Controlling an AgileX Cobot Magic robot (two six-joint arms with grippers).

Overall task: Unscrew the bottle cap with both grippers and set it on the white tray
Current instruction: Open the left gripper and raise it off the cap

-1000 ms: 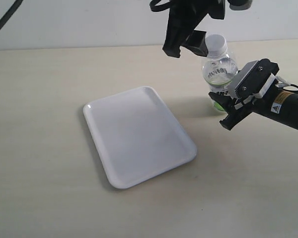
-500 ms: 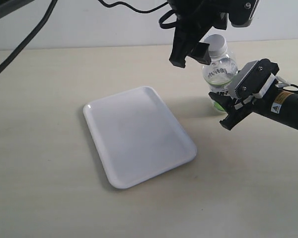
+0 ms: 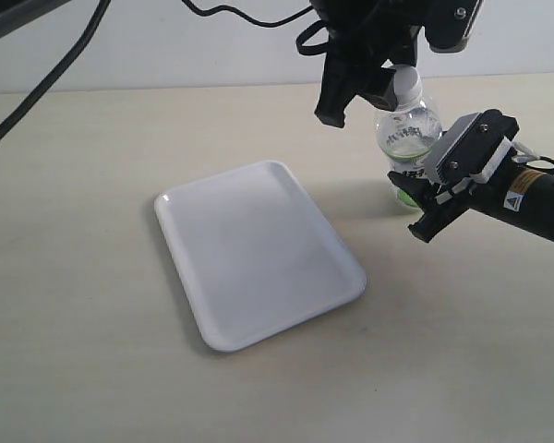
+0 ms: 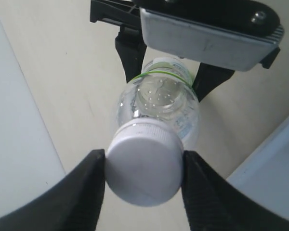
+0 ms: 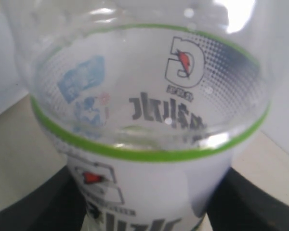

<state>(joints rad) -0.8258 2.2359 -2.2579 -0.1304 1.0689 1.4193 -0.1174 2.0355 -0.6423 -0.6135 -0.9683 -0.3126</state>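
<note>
Nearest us lies the white tray [image 3: 258,254]. Beyond it, the right gripper [image 3: 423,196] clamps the upright bottle [image 3: 408,129] low on its label. The left wrist and exterior views show us the left gripper [image 4: 144,168] seemingly pinching the bottle cap [image 4: 142,161], atop the neck.

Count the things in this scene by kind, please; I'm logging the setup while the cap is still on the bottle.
bottle: 1
bottle cap: 1
white tray: 1
claws: 2 (left claw, right claw)
Total: 5
</note>
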